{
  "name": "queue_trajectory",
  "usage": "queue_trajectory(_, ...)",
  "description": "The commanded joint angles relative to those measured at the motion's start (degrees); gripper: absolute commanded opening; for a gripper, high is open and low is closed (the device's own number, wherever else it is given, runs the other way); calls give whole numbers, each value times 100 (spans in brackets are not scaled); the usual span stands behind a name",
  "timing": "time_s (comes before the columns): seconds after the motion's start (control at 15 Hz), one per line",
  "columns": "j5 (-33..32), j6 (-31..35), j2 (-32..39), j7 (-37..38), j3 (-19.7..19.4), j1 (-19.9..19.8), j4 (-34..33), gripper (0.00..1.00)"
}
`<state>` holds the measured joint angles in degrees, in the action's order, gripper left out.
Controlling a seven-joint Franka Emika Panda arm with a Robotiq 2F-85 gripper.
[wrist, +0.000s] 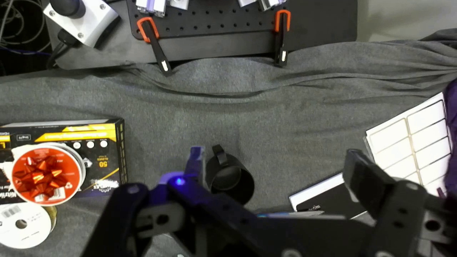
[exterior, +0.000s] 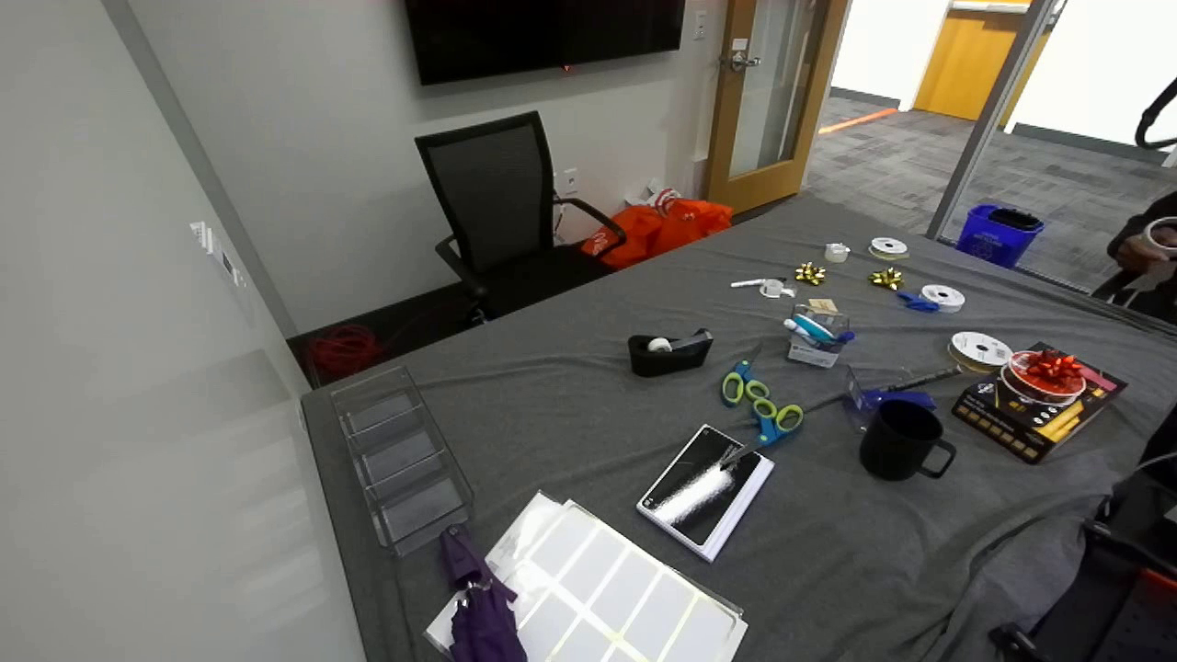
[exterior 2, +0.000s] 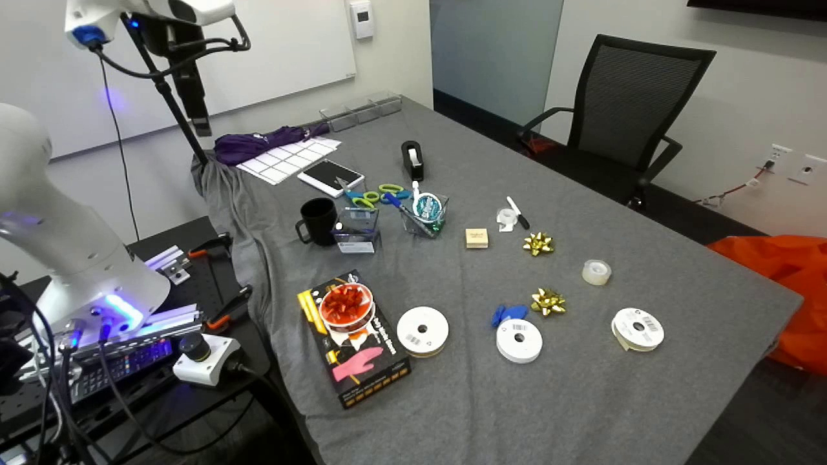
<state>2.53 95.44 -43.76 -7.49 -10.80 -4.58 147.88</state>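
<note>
White arm (exterior 2: 77, 239), black jaws

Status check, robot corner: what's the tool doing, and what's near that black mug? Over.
Tool open, hanging in the air, holding nothing. Black mug upright, ungripped. Clear plastic holder close beside it; contact unclear.

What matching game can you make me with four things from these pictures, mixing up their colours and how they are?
Things
1. Mug
2. Umbrella
3. Scissors
4. Pincer

Descriptions
A. Purple
B. Open, holding nothing
C. Blue and green
D. Black, standing upright

Pairs: 1-D, 2-A, 3-C, 4-B
</note>
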Motion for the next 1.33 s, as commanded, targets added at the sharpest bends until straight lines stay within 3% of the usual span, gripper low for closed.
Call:
queue_trajectory(0.0, -118, 124, 955, -6, 176, 68, -801, 100)
queue_trajectory(0.33, -576, 759, 1994, -246, 251, 90, -1639, 100)
queue_trajectory(0.93, -396, 3234, 3651, -1317, 83, 63, -2339, 100)
queue_trajectory(1.0, -388, 2909, 3286, -1126, 147, 42, -2105, 100)
queue_trajectory(1.27, -392, 3165, 3633, -1159, 163, 23, -2290, 100)
